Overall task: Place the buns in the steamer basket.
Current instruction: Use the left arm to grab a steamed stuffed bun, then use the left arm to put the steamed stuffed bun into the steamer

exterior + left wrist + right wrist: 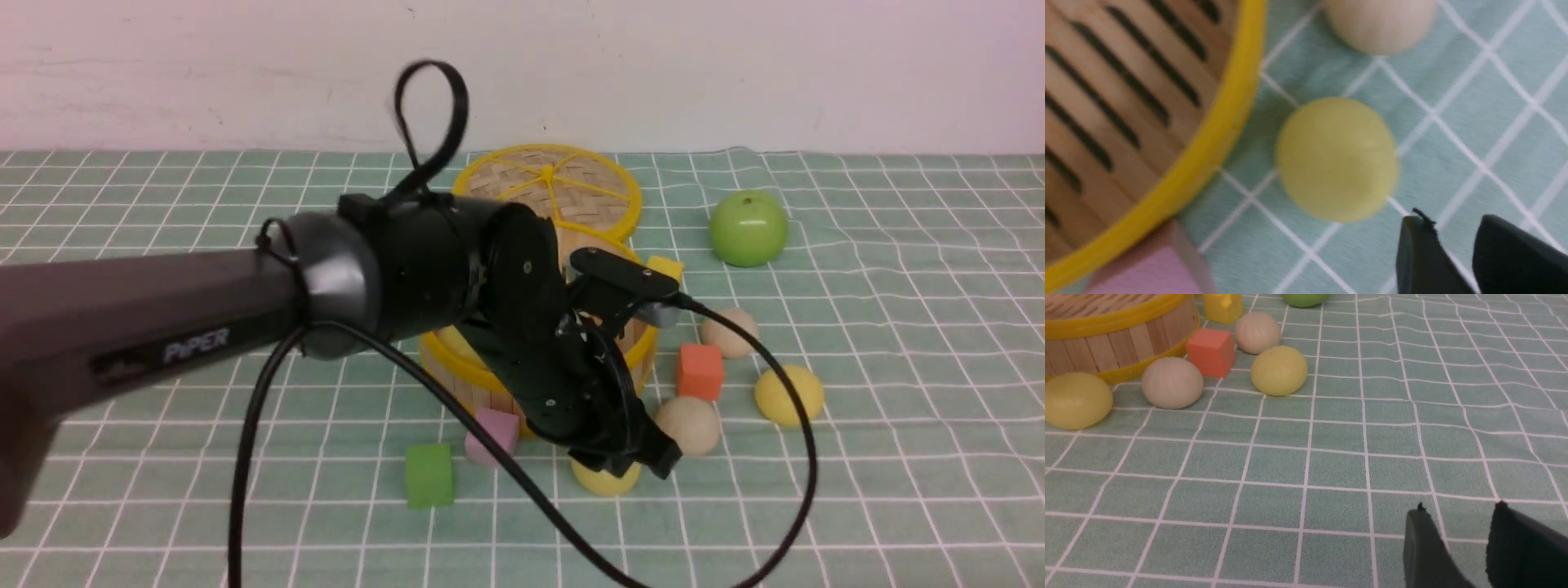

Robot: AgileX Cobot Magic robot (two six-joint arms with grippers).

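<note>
Left gripper (1451, 228) near smooth yellow bun (1337, 159)

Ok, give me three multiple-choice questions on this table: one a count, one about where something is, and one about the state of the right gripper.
1. How many buns show on the cloth outside the basket? A. one B. four C. seven
2. Where is the apple? A. on the cloth, right of the lid B. on top of the lid C. inside the basket
3. How is the right gripper? A. shut on a bun B. gripping the lid C. open and empty

Answers: 1 B, two yellow buns and two cream buns lie on the cloth. 2 A, the apple sits on bare cloth beside the lid. 3 C, its fingers stand apart with nothing between them.
</note>
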